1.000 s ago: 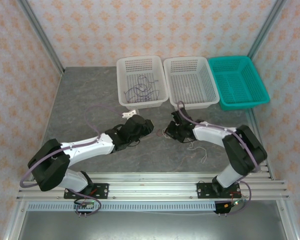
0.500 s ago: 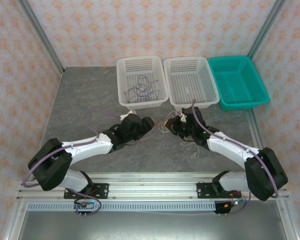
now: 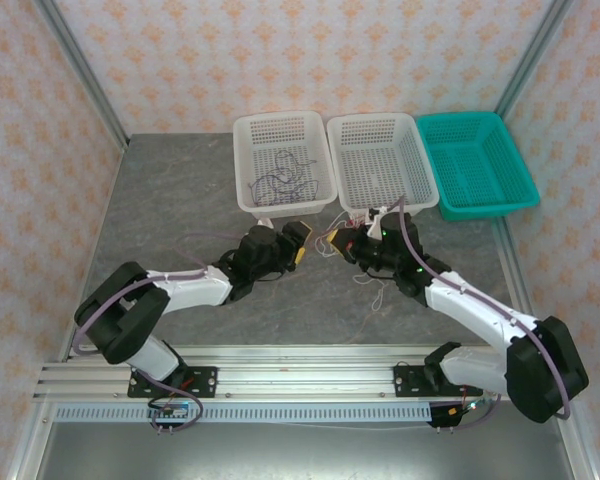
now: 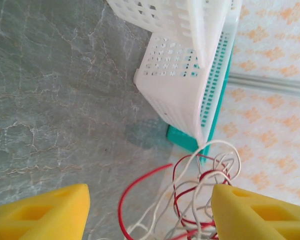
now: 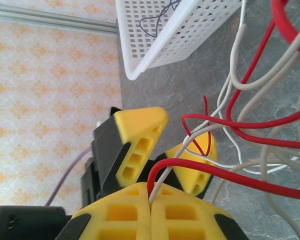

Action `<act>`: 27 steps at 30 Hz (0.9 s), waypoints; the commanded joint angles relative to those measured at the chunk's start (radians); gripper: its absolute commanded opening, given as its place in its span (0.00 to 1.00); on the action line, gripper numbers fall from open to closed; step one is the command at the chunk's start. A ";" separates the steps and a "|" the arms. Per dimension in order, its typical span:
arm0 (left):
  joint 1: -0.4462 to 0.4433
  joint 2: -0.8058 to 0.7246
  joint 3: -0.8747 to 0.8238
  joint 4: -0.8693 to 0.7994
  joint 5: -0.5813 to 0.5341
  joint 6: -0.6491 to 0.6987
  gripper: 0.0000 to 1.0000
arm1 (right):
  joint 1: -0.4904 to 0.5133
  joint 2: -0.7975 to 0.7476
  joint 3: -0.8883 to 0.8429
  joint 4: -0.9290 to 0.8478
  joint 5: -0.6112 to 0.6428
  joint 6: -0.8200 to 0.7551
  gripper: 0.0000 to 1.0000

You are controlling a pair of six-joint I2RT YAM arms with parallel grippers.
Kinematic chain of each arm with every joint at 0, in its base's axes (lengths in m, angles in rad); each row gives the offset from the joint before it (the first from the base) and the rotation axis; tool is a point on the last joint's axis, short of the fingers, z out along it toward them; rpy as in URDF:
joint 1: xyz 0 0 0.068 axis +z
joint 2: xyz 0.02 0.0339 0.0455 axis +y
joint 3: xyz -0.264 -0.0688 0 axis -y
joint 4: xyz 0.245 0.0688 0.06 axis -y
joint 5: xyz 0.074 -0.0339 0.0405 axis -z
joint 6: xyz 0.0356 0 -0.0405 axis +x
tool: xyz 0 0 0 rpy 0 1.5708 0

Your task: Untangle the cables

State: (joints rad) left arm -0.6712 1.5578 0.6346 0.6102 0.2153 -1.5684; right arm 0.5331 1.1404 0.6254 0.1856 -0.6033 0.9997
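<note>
**Surface and room.** A grey, marble-veined table (image 3: 180,210) is lying inside walls papered with an orange floral print (image 3: 280,50). The middle white basket (image 3: 380,165) is sitting at the far side of the table. A second white basket (image 3: 280,130) is touching its left side and a teal basket (image 3: 475,160) is just beside its right. Dark purplish wires (image 3: 280,182) are lying in the second white basket.

**Cables.** The tangle of red and white cables (image 4: 200,200) is hanging just in front of the middle white basket's near-left corner, between the two grippers. A few pale loose strands (image 3: 377,292) are trailing onto the table nearer the arms, in front of that basket.

**Grippers and arms.** The left gripper (image 4: 150,215) is standing with its yellow fingers (image 4: 40,212) spread wide. The tangle is sitting in the gap, close to one finger, and nothing is being pinched. The right gripper (image 5: 150,196) is pressing its fingers together on one red and one white strand where they leave the tangle. Both arms are reaching well above the table toward the basket's near-left corner. Their fingertips are facing each other, close together but apart.
</note>
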 commanded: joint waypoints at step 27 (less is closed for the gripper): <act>-0.013 -0.325 0.154 -0.629 -0.283 0.523 0.00 | -0.048 0.036 -0.233 -0.270 0.321 -0.052 0.06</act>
State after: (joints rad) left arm -0.6724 1.3144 0.7162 0.3355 0.0990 -1.3785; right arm 0.5068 1.1450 0.4583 -0.0265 -0.3611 0.9672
